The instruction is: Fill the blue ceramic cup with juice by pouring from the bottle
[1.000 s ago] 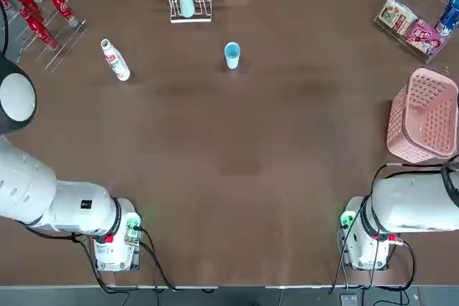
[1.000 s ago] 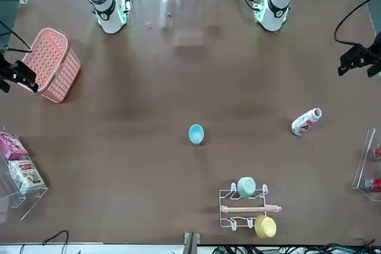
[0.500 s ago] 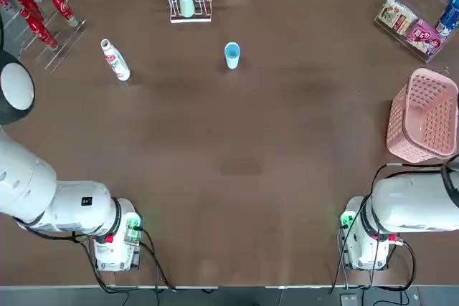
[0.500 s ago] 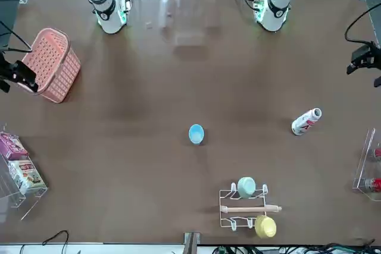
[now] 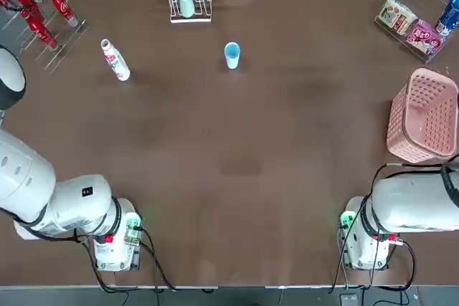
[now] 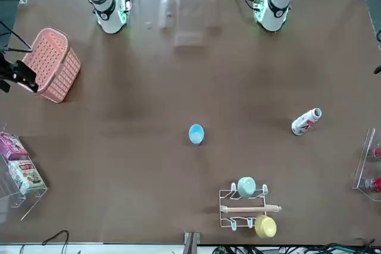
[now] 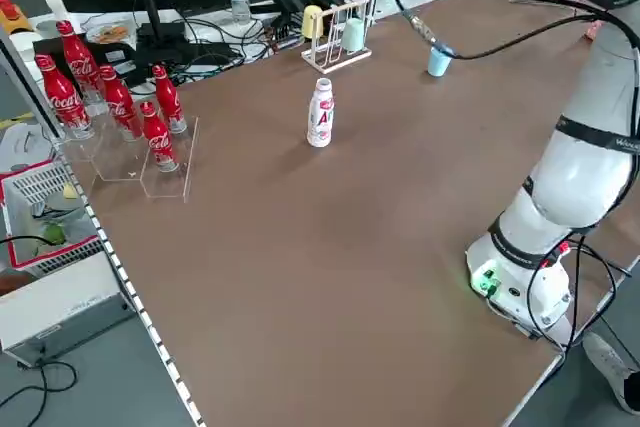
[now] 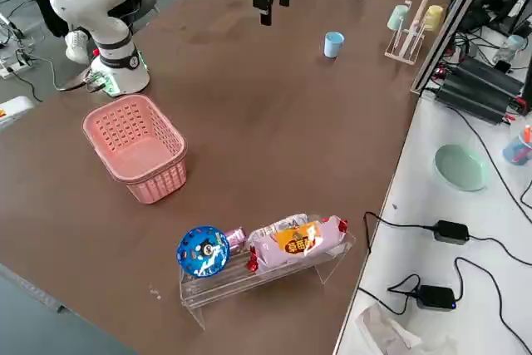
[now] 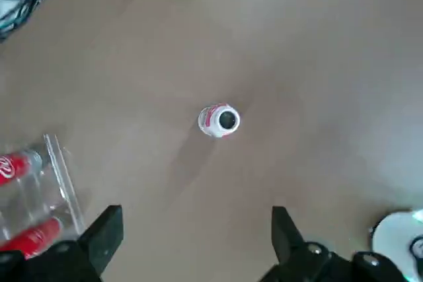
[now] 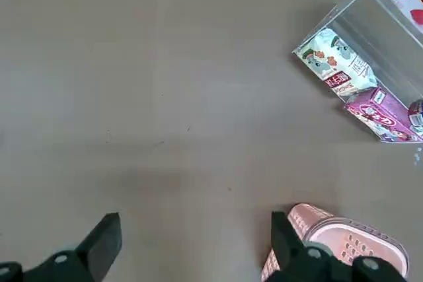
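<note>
The left hand (image 9: 192,242) hangs high above the upright bottle (image 9: 219,120) with fingers spread wide and empty — apparently lining up a grasp — while the blue ceramic cup (image 5: 232,54) stands well apart on the worktop (image 5: 237,163), and the right hand (image 10: 192,246) waits open, holding nothing.

The bottle (image 7: 320,114) stands upright on the brown table (image 7: 300,277), well apart from the blue ceramic cup (image 7: 439,61) near the far edge. Red cola bottles (image 7: 120,107) fill a clear rack beside it, and a wire rack (image 7: 335,42) holds two cups.
</note>
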You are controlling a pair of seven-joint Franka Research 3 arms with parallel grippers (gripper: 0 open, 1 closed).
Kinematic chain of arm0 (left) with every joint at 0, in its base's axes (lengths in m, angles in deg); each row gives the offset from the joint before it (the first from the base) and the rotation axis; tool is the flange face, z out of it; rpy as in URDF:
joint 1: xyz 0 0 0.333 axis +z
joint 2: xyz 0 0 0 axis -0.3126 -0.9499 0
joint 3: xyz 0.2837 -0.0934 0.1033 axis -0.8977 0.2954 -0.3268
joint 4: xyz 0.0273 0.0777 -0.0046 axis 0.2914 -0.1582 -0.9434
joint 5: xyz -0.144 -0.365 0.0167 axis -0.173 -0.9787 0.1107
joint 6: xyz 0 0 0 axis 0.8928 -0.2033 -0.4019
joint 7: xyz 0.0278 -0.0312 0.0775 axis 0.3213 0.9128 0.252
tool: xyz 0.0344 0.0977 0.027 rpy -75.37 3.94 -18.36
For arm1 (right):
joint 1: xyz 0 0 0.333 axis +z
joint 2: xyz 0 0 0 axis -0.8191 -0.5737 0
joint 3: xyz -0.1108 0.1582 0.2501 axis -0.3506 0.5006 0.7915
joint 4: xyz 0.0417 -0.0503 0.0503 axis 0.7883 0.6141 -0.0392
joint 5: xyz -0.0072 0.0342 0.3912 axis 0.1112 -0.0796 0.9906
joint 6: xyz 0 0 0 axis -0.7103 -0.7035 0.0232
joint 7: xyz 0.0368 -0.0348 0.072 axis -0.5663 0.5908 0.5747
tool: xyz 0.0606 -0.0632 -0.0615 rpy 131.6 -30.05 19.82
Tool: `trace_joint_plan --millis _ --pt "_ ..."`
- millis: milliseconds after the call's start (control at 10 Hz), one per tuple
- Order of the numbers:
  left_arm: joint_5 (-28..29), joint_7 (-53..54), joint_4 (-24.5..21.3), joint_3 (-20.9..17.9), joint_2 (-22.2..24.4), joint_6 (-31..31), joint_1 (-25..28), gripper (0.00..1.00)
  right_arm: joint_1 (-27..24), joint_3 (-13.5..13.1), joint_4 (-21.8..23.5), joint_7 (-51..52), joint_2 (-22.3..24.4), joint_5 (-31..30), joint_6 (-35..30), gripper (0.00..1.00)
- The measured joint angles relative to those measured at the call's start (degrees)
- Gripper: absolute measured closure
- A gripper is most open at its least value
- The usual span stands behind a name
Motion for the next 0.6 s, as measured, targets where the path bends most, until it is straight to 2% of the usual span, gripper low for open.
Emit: trace_joint_plan --millis 300,400,600 --pt "-6.88 16.44 -0.41 -0.04 -0.68 -0.44 6.89 0.01 0.3 0.42 1.17 12.08 -1.96 2.92 1.81 0.0" --pt "-9.36 22.01 -0.85 -0.04 -2.58 -1.42 9.18 0.01 0.31 0.44 1.64 17.63 -3.48 5.17 4.0 0.0" --pt "-18.53 31.04 -1.4 -0.01 -9.09 -4.38 12.55 0.01 0.52 0.5 3.89 27.22 -5.88 10.18 10.16 0.0"
